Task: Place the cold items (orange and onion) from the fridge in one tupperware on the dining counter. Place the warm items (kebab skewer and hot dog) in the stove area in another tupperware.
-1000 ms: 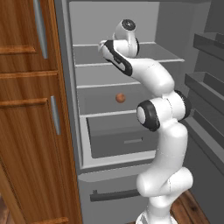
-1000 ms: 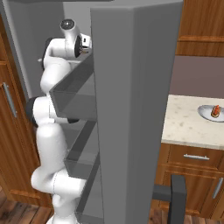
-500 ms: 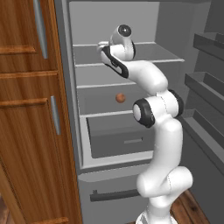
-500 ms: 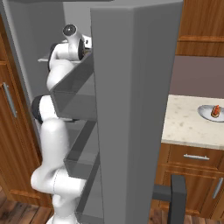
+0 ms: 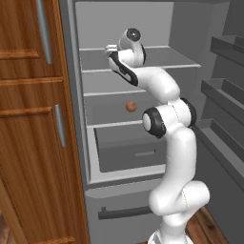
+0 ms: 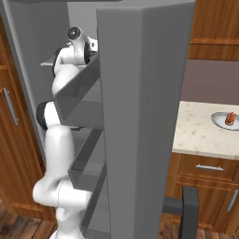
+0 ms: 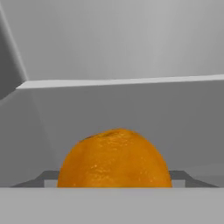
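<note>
The round, bumpy orange (image 7: 114,159) sat on the grey fridge shelf (image 7: 122,82) at 6 o'clock, right by the fingers, whose gap I could not tell, so a crooked squeeze could roll it away.

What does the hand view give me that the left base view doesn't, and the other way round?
Hand view: the orange, close up at bottom centre. Left base view: the arm reaching onto an upper shelf, a small brownish ball, likely the onion, one shelf lower, the drawer beneath, and the wooden cabinet. Shared: the grey fridge interior.
</note>
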